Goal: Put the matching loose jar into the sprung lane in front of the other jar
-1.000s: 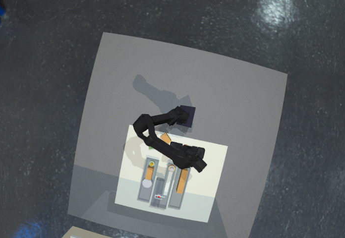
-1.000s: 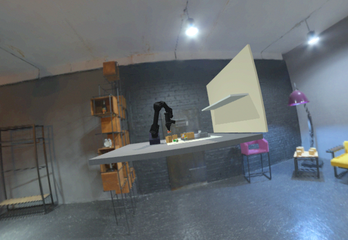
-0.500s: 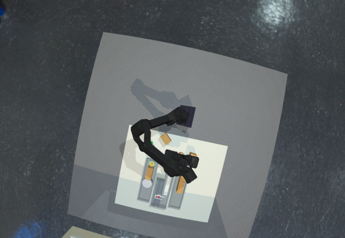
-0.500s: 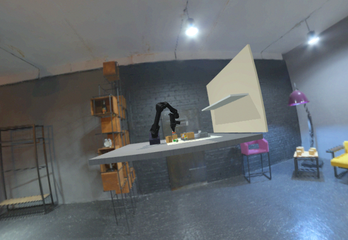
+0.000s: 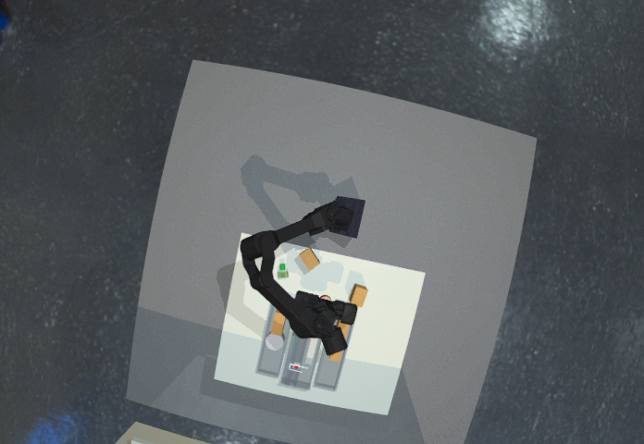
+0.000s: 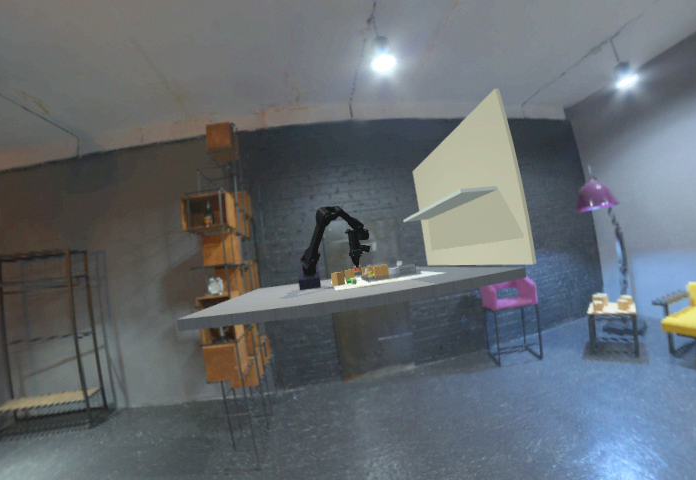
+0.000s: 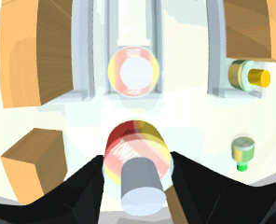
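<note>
From overhead my arm covered the gripper (image 5: 325, 314) and most of the middle lane (image 5: 295, 361); I saw little there. On the wrist view the fingers were clamped on the red-and-yellow jar (image 7: 137, 156), held just before the lane mouth, its twin (image 7: 133, 73) inside. Wooden blocks (image 7: 35, 37) flanked both sides, and a small green-capped bottle (image 7: 242, 151) lay off to the right.

Loose jar (image 7: 137, 152): red and yellow banded body, grey cap; clamped between the black fingers of the gripper (image 7: 138, 181), at 6 o'clock in the wrist view.
Lane jar (image 7: 133, 73): same red and yellow bands, pale top; upright in the middle lane (image 7: 133, 25), at its front end, 12 o'clock from the loose jar, apart from it.
Lane: grey-walled channel running toward 12 o'clock.
</note>
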Motion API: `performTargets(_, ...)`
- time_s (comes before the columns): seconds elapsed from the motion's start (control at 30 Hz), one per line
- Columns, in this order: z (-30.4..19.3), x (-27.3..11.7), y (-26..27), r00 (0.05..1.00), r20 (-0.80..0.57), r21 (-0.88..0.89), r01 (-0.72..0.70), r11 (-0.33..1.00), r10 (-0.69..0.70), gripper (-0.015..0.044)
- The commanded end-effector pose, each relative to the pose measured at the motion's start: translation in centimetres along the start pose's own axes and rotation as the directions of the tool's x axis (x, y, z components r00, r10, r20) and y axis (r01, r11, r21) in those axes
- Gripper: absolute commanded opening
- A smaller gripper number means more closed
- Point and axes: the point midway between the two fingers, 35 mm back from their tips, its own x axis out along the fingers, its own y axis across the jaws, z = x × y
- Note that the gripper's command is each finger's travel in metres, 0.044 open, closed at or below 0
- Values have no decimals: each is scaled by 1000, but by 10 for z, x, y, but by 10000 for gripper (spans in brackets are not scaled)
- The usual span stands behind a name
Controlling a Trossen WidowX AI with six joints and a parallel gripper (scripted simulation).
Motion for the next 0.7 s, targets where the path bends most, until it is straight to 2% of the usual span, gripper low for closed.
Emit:
performTargets(0.0, 5, 4, -2, 1000, 7, -11, 5, 1000, -4, 0)
performTargets(0.23, 5, 25, -2, 1000, 7, -11, 5, 1000, -5, 0)
performTargets(0.67, 7, 26, -2, 1000, 7, -11, 5, 1000, -5, 0)
